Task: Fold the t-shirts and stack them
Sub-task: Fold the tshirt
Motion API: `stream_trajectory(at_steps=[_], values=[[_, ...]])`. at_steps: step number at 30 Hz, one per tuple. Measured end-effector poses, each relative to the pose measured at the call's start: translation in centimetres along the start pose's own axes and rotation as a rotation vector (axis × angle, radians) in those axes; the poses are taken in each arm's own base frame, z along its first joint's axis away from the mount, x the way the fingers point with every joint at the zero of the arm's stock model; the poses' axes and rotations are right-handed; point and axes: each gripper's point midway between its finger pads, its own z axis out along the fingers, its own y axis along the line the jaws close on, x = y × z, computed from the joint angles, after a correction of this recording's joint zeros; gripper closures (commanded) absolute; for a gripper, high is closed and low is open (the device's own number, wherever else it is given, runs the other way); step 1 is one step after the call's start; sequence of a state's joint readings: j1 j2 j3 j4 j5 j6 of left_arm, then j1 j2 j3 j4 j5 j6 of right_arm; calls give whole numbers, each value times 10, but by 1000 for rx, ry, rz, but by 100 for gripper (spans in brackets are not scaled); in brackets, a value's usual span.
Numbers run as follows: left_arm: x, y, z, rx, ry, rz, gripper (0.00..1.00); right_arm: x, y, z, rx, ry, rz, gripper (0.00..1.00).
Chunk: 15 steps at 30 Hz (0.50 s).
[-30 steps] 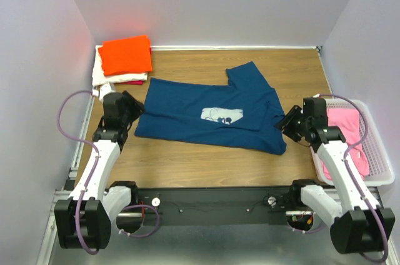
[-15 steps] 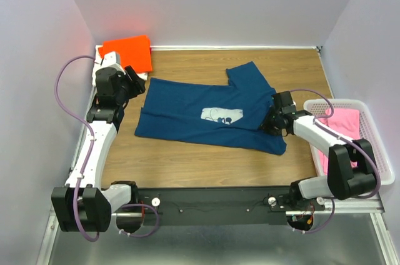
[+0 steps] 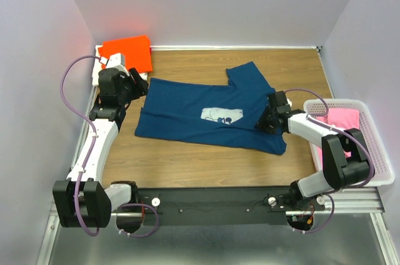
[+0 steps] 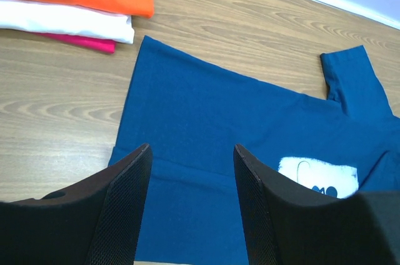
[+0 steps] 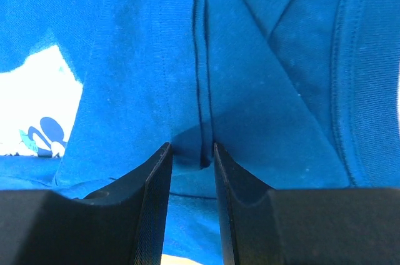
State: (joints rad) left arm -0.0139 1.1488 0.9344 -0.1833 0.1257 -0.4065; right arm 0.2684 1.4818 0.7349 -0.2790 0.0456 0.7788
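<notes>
About to grip the navy tee for folding: right gripper is closing on its seam; left gripper, spread, next needs the hem.

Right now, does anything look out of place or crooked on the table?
Yes: the navy t-shirt lies skewed, its right side folded over itself in creases, one sleeve sticking out toward the far edge. Nothing looks spilled or damaged.

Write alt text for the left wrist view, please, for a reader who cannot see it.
The open left gripper hovers over a navy t-shirt with a white chest print, which is spread on a wooden table. Beyond the shirt lies a stack of folded shirts, orange on white on pink.
</notes>
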Motion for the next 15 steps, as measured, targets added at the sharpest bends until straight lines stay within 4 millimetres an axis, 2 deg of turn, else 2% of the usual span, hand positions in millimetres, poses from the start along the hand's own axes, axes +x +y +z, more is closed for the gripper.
stream_trajectory(at_steps=[5,7,8,11,15], values=[[0,-1,0,5,1,3,38,1,2,1,-4,-1,4,62],[1,-1,0,7,2,3,37,1,3,1,-5,-3,7,72],[1,-1,0,7,2,3,38,0,3,1,-5,-3,10,73],[1,-1,0,7,3,3,38,-1,5,2,-5,-3,17,87],[4,0,1,5,9,3,37,-11,15,2,-20,-17,22,96]])
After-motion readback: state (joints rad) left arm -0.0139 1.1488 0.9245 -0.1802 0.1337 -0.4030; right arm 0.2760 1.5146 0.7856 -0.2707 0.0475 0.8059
